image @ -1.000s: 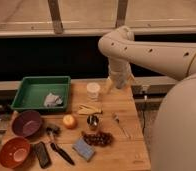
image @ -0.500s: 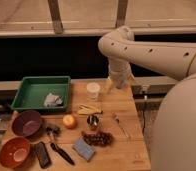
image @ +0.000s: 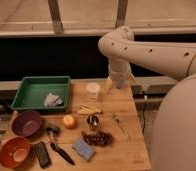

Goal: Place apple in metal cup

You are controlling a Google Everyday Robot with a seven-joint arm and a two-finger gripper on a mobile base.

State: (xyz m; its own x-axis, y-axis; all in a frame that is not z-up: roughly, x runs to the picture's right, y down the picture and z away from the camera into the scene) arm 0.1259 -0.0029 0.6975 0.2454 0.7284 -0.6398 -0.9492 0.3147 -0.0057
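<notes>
Nothing on the table has moved in the last second, and your arm hangs where it was. Nearest you on the pale wooden table [image: 128, 152] sit a rust-orange round bowl [image: 13, 151], a flat black rectangular object [image: 41, 154], a blue rectangular sponge [image: 83, 148] and a dark bunch of grapes [image: 98, 138]. Farther back, a purple round bowl [image: 26, 122] stands at the left. To its right is the small round yellow-orange apple [image: 69, 121], resting on the table just left of the shiny dark steel cup [image: 93, 121], the two near but apart. Beyond them stand a pale white cylindrical container [image: 93, 90] and a green plastic tray [image: 26, 82] at far left. Your white gripper [image: 112, 85] hovers over the far edge, right of the white container; it is open wide.
</notes>
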